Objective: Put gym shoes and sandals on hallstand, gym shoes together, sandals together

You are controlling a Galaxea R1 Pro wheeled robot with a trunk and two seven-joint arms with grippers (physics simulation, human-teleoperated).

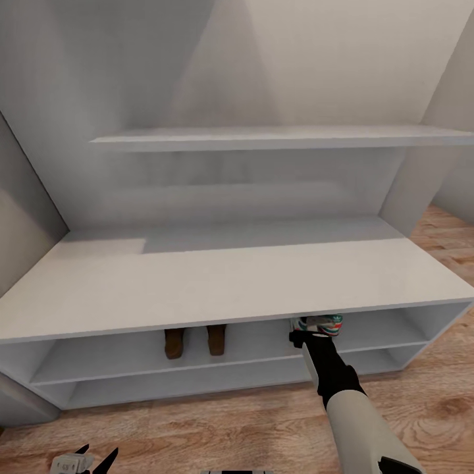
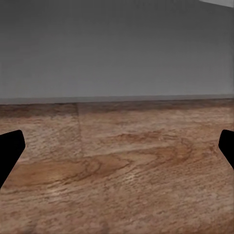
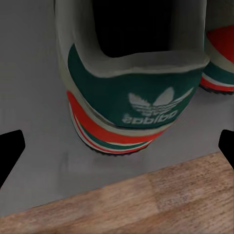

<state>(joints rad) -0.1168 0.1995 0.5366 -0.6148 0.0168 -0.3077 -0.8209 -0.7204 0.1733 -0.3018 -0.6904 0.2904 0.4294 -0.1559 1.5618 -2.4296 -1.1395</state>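
Observation:
The pale grey hallstand (image 1: 230, 276) stands in front of me. On its upper open shelf two brown sandals (image 1: 195, 341) sit side by side. Further right on the same shelf are the gym shoes (image 1: 324, 324), mostly hidden under the bench top. My right gripper (image 1: 297, 333) reaches to that shelf's front edge. In the right wrist view one gym shoe (image 3: 131, 97) shows its green heel, with the other gym shoe (image 3: 220, 58) right beside it. The right gripper (image 3: 117, 151) is open just behind the heel, not touching. My left gripper (image 1: 92, 459) hangs open low over the corridor floor (image 2: 117, 170).
A long ledge (image 1: 276, 138) crosses the hallstand's tall back panel. The lower shelf (image 1: 197, 388) holds nothing I can see. Wood plank floor (image 1: 230, 428) runs along the front and to the right. A grey wall (image 1: 20, 217) closes in on the left.

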